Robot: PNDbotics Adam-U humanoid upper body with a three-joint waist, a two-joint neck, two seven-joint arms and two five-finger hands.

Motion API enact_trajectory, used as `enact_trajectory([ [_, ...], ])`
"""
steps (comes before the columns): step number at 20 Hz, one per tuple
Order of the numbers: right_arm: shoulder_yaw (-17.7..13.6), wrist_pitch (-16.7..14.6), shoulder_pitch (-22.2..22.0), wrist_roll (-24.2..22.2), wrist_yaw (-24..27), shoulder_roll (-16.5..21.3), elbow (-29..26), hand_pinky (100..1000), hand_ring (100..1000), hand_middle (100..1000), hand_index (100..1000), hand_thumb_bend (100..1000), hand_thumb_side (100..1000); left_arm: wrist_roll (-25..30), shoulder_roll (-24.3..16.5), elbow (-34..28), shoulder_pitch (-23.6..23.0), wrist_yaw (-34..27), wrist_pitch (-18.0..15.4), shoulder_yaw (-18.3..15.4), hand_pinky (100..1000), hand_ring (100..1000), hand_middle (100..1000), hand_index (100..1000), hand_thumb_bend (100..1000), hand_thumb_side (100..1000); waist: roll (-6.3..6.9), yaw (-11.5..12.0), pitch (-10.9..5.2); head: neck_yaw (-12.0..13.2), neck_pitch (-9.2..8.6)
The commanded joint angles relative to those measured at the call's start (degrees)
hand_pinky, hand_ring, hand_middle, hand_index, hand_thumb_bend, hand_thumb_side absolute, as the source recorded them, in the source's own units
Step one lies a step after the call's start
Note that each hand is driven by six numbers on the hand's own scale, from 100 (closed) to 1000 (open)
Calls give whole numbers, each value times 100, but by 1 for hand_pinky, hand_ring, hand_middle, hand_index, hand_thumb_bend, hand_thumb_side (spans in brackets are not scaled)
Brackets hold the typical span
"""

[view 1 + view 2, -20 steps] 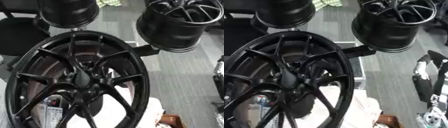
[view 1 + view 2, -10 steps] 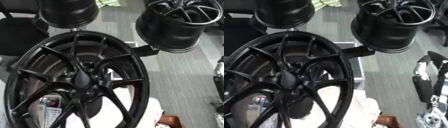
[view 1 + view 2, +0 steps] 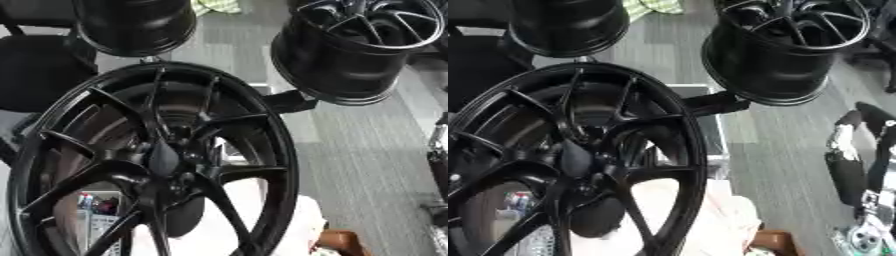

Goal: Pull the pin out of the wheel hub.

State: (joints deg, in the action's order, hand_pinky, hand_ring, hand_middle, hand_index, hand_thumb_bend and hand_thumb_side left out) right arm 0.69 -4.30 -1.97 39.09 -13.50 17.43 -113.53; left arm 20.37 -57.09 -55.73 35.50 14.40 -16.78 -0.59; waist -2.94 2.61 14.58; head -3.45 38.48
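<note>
Grey ribbed flooring (image 3: 350, 150) forms the background, with two further black wheels, one at upper left (image 3: 136, 25) and one at upper right (image 3: 785, 47), set behind the work. Foreground: large black multi-spoke wheel hub (image 3: 157, 160), upright and tilted, filling the lower left of both views; its centre boss (image 3: 164, 157) is where a pin would sit, but no pin can be distinguished. Judged rigid, heavy and smooth-finished, the wheel is turning clockwise, while a small pin would need a pinch at its exposed end. Right hand (image 3: 855, 165) appears at the right edge; its finger state cannot be told. Left hand is out of view. No legible brand or writing.
</note>
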Motion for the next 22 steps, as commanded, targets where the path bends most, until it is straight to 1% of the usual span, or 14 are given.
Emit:
enact_trajectory([
  [1,-41,-16,43,-15,32,70,-106,872,776,580,718,100,534,78,-221,4,97,-61,-92,-105,1000,1000,955,1000,109,1000,30,-1,-83,14,-22],
  [3,-41,-15,37,-13,35,69,-106,872,775,579,718,100,538,34,-221,43,86,-8,-129,-122,973,994,923,1000,112,1000,29,2,-85,12,-15],
  [4,-42,-13,34,-11,36,70,-106,872,775,579,718,100,535,-48,-233,42,82,42,-114,-133,946,973,878,943,100,906,28,6,-86,12,-14],
  [6,-41,-12,33,-12,37,74,-106,872,774,578,718,100,534,-329,-233,9,82,131,-3,-149,846,865,750,754,100,306,25,10,-89,16,-16],
  [7,-41,-12,32,-13,36,75,-106,872,774,578,717,100,534,-523,-227,-22,81,117,99,-148,803,812,699,699,100,263,23,11,-91,17,-19],
  [8,-41,-10,30,-14,37,75,-106,872,774,577,717,100,534,-703,-218,-60,78,42,227,-134,754,744,633,639,100,257,20,11,-92,19,-20],
  [9,-40,-9,31,-15,38,76,-106,872,774,577,717,100,534,-791,-215,-117,72,-37,316,-88,758,750,650,657,100,253,19,9,-93,24,-23],
  [10,-38,-10,33,-18,38,77,-106,872,773,577,717,100,535,-709,-207,-169,57,-114,343,-15,831,867,851,946,100,327,18,4,-92,36,-26],
  [11,-38,-11,34,-20,38,77,-106,872,773,577,717,100,535,-541,-198,-214,59,-217,310,20,846,883,869,990,100,250,18,3,-93,42,-26],
  [12,-39,-9,34,-19,39,75,-106,872,773,576,717,100,537,-408,-207,-260,67,-272,245,24,893,912,872,1000,100,251,18,1,-92,45,-33],
  [13,-40,-8,35,-17,41,73,-106,872,772,576,717,100,537,-318,-217,-291,69,-263,175,17,891,909,865,1000,100,251,19,-1,-90,44,-39],
  [15,-41,-9,37,-15,41,70,-106,872,771,575,717,100,537,-214,-216,-304,78,-209,66,-12,929,936,875,1000,100,248,22,-6,-87,45,-41],
  [21,-40,0,42,-6,40,61,-106,872,769,573,716,100,539,-209,-201,-221,85,-57,-30,-66,953,959,897,1000,100,253,37,-13,-77,41,-45],
  [22,-40,0,43,-7,37,61,-106,872,769,572,716,100,539,-183,-194,-225,88,-89,-70,-65,982,985,916,1000,100,858,38,-15,-77,40,-45],
])
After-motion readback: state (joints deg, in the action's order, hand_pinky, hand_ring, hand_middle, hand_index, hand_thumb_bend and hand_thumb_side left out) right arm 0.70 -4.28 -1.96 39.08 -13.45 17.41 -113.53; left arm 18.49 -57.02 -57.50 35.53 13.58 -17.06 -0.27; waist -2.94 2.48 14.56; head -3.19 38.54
